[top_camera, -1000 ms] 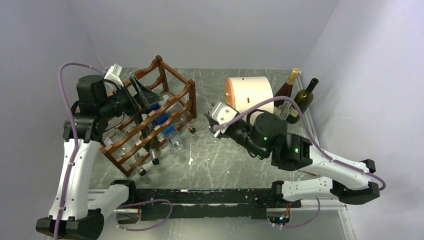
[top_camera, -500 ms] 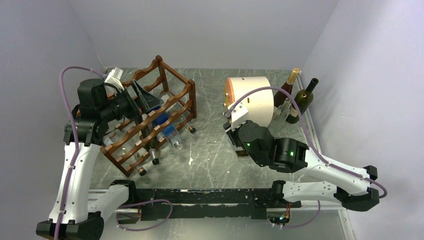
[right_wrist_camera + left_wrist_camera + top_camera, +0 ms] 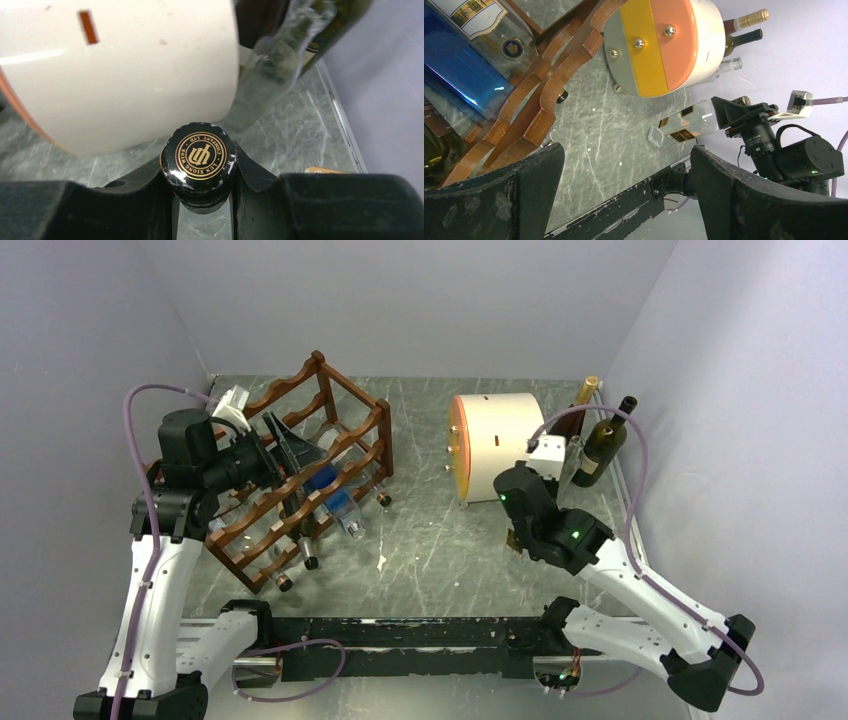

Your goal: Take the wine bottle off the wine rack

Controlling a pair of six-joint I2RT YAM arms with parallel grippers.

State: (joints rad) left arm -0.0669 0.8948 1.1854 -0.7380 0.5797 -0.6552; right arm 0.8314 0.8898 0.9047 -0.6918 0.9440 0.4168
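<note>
Right arm has swung away from the wine rack [image 3: 340,455] over the last second and now sits at the near-right side of the cream drum [image 3: 500,435]. Left arm has barely changed.

Right hand [image 3: 200,172]: clenched on the neck of the wine bottle [image 3: 681,126], a clear one, with fingers [image 3: 260,200] either side just under the cap [image 3: 199,156]. Bottle is off the rack, with open counter between the two.

Key relation: bottle hangs below the right hand, long axis roughly upright, cap up, base toward the counter [image 3: 430,540]. Cannot tell whether the base touches the counter. Three standing bottles [image 3: 605,435] lie past the drum's right end, against the wall. Judged the likely set-down area, so clearance to them and to the drum matters.

Left hand [image 3: 624,200]: released, wide, holding nothing, at the rack's upper tier, well apart from the drum. Right arm alone is placed to finish.

Writing: cap reads "LUN XIONG WINE COMPANY LTD" around a gold monogram. Held bottle's dark-and-gold label is too small to read. A racked bottle beside the blue bottle [image 3: 459,75] carries a cream label, cut off by the frame and not fully legible.
</note>
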